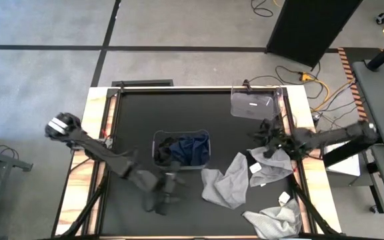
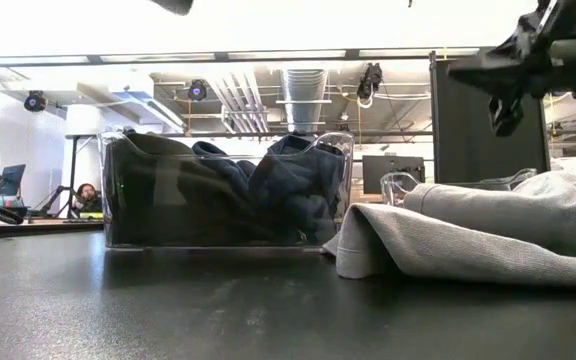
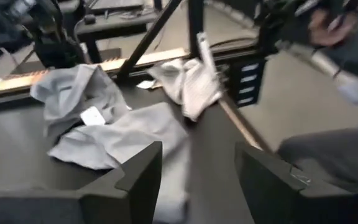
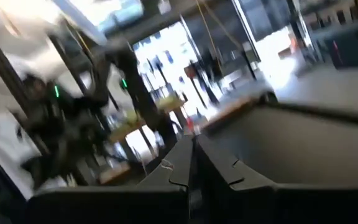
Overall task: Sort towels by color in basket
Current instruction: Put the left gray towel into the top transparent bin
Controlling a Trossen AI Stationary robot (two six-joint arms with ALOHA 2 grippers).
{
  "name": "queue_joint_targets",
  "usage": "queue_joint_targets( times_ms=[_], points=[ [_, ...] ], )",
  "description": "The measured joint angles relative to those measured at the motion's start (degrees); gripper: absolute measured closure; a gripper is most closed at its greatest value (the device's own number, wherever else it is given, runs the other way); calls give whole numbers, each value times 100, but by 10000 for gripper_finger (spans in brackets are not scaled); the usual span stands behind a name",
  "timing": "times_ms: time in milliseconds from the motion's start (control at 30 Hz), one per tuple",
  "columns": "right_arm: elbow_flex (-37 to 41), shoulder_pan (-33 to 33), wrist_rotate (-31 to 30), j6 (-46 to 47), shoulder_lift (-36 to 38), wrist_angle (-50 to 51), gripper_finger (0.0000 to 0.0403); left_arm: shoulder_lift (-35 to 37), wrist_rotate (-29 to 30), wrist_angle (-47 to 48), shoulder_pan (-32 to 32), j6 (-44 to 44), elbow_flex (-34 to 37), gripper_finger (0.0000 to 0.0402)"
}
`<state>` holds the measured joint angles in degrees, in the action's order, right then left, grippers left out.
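High view shows the dark towels (image 1: 191,149) in the clear basket (image 1: 157,139) at table centre and three light grey towels (image 1: 227,181) around 4 o'clock, soft, light cloths best pinched at a raised fold, while left gripper (image 1: 171,189) hangs with jaws apart at 6 o'clock and right gripper (image 1: 267,141) has jaws together at 3 o'clock.

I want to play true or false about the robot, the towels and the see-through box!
1. The clear bin holds dark towels. True.
2. All the light grey towels are inside the bin. False: they lie on the table, to the bin's right.
3. The left tool has its fingers spread apart. True.
4. The right tool is gripping a grey towel. False: its fingers are together with nothing between them.
5. A second clear bin sits at the table's far right corner. True.
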<state>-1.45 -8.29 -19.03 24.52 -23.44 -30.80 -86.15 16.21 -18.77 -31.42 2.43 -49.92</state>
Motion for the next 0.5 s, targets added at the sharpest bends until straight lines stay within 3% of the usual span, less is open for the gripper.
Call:
queue_joint_targets(
  times_ms=[167,333,500],
  points=[
    [-831,-1080,-819,219,-1907,284,362,842,388,-570,-506,533,1099,217],
    [-2549,-1875,-1345,752,-3435,2333,297,1306,1112,-789,-1035,802,1733,217],
    [-4051,-2547,-1281,1549,-4947,4237,211,1229,2014,-1518,-1241,593,2096,217]
  ],
)
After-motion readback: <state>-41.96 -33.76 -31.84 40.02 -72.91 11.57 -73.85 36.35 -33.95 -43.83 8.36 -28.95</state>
